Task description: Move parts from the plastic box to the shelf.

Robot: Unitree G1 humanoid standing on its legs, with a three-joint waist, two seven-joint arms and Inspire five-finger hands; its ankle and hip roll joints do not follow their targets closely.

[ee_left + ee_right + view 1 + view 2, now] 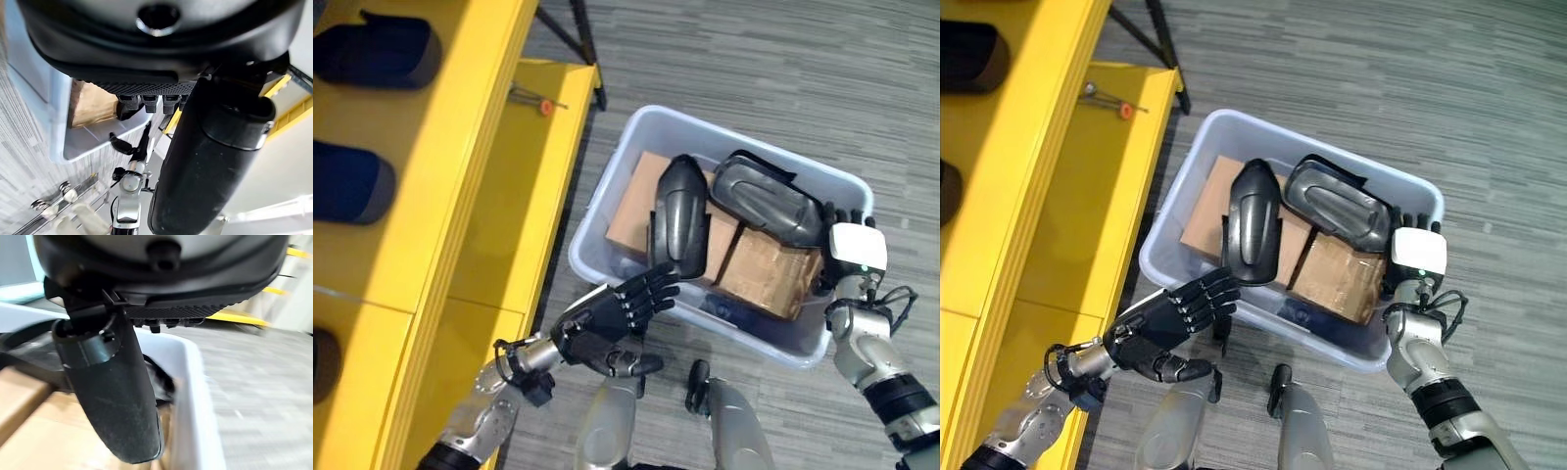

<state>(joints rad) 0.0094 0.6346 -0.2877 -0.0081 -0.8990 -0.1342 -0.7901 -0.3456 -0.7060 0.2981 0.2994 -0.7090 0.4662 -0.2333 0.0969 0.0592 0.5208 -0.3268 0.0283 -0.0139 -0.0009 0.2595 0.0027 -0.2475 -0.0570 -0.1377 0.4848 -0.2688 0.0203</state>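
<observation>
A yellow shelf (480,196) is seen to the robot's left, and beside it a plastic box (607,206) on the floor. Two dark moulded shell parts are held in the box on cardboard cartons (769,269): one part (679,217) upright, another part (766,201) lying tilted. These are judged stiff, light and smooth-skinned, best taken by an edge. The left hand (612,315) is spread open just outside the box's near wall; the right hand (847,250) is at the far corner by the tilted part, its fingers spread open.

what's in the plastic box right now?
In the plastic box: two black shell parts lying on two cardboard boxes. Something dark shows under the cardboard; it is too covered to identify.
</observation>
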